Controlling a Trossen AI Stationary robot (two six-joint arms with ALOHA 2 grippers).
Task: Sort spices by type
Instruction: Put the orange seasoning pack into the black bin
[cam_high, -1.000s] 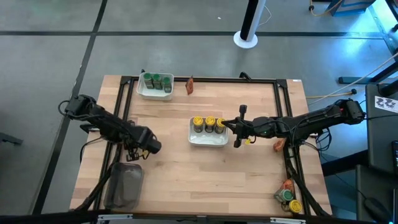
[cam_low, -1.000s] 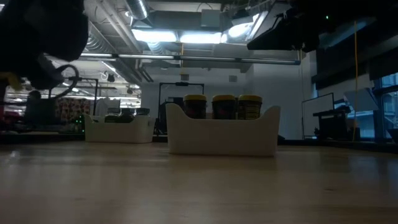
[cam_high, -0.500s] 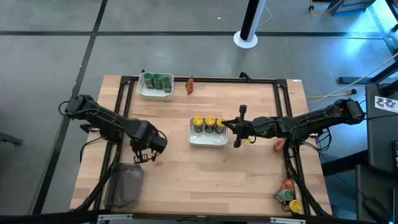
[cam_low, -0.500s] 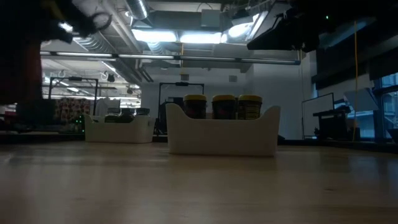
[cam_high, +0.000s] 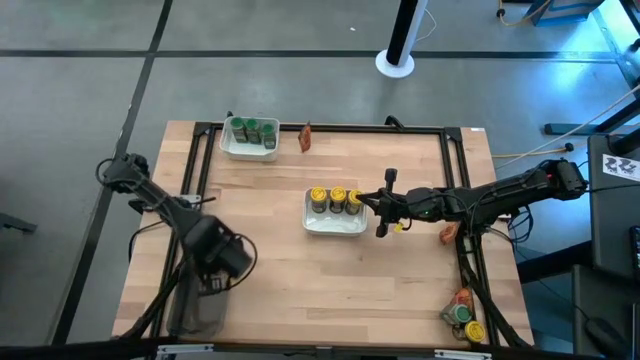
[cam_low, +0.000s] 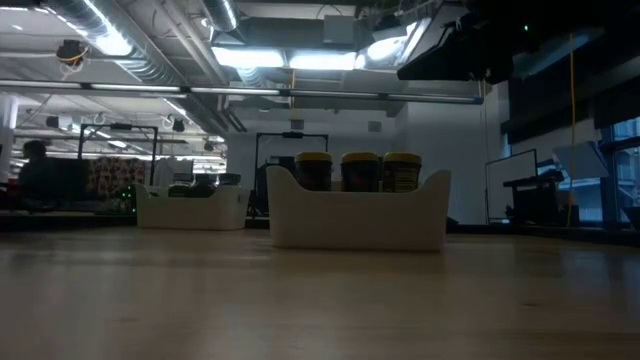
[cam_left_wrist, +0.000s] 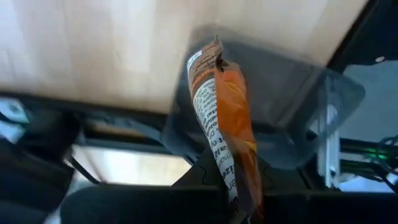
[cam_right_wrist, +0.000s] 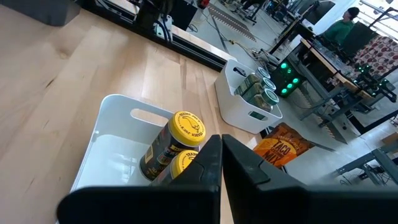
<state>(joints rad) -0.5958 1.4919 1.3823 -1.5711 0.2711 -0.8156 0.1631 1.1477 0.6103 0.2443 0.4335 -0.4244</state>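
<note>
My left gripper (cam_high: 218, 268) is shut on a red-orange packet (cam_left_wrist: 222, 118) and hovers over the clear grey tub (cam_high: 198, 305), which shows behind the packet in the left wrist view (cam_left_wrist: 292, 106). My right gripper (cam_high: 366, 201) is shut beside the white tray (cam_high: 335, 222) that holds three yellow-lidded jars (cam_high: 336, 196). In the right wrist view its fingers (cam_right_wrist: 221, 144) stand just above those jars (cam_right_wrist: 186, 127). Green-lidded jars (cam_high: 250, 129) stand in a second white tray (cam_high: 248, 150). One packet (cam_high: 306, 137) lies by the far edge and another (cam_high: 449, 233) by the right edge. My left gripper pinches the packet by one end (cam_left_wrist: 231, 177) between its two fingers. The packet sticks out past the fingertips, edge-on toward the tub, and is lifted clear of the table and the tub.
A packet, a green-lidded jar and a yellow-lidded jar lie bunched at the near right corner (cam_high: 464, 316). A black frame rail (cam_high: 463, 250) runs along the table's edges. Bare wood lies between the centre tray and the near edge (cam_high: 340, 290).
My left gripper, still holding the packet, has swung from over the left part of the table toward the near left corner and now stands over the grey tub. It has passed out of the low view. My right arm has kept still.
</note>
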